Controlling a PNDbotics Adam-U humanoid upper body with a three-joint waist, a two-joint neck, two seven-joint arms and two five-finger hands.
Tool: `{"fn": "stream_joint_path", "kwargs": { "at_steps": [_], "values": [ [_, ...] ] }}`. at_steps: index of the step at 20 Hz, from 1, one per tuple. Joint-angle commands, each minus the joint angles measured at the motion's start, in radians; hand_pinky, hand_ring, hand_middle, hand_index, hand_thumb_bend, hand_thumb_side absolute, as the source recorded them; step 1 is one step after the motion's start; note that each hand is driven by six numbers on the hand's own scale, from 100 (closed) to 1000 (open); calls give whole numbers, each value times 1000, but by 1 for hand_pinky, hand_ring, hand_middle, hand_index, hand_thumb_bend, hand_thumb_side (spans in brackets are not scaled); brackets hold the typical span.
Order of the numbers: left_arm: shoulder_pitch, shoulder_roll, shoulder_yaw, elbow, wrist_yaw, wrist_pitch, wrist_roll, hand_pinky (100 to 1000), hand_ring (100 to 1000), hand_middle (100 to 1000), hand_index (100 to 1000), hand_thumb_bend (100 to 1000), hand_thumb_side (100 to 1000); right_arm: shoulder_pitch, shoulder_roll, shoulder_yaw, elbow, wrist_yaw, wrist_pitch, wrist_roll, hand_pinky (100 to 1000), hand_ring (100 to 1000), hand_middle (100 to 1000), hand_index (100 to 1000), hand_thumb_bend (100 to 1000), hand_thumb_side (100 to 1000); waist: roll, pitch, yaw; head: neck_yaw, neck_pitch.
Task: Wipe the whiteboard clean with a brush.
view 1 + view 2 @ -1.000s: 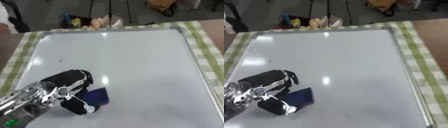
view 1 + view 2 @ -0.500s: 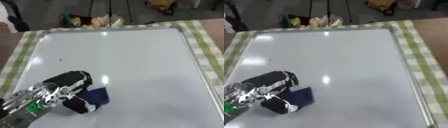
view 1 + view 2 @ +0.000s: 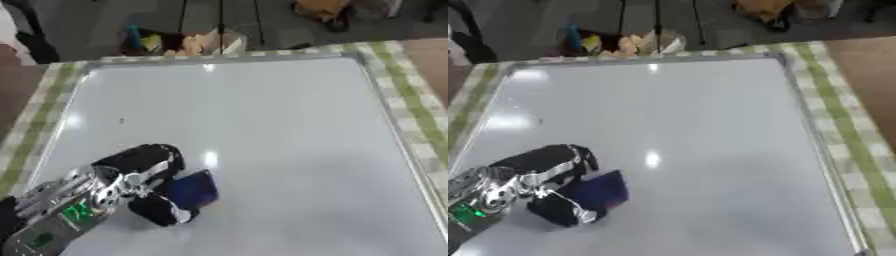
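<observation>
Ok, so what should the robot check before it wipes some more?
1. Brush held: the left robot hand has its fingers curled round the blue brush. Ok.
2. Brush flat against the whiteboard: cannot tell.
3. Marks left to wipe: one small dark speck near the left edge. Not ok yet.
4. Path to that speck: nothing on the board in between. Ok.
5. Right robot hand: shows in neither view. Cannot tell.
</observation>
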Motion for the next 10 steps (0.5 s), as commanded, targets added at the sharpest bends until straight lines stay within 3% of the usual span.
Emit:
{"fn": "stream_joint_path", "kwargs": {
  "at_steps": [1,4,10],
  "values": [
    [1,10,-7,15,11,50,-59,542,701,741,120,408,366,-7,-11,-5,-15,-7,1,3,635,578,520,688,100,765,-5,-15,-2,2,-13],
    [0,13,-6,8,-3,45,-40,520,672,667,121,393,364,-7,-11,-3,-15,-9,2,5,635,578,519,689,100,767,-6,-16,-2,1,-14],
    [-3,24,-7,-23,-85,-7,16,522,686,690,129,413,377,-8,-11,3,-15,-17,4,17,636,577,518,690,100,769,-6,-15,2,0,-12]
  ]
}}
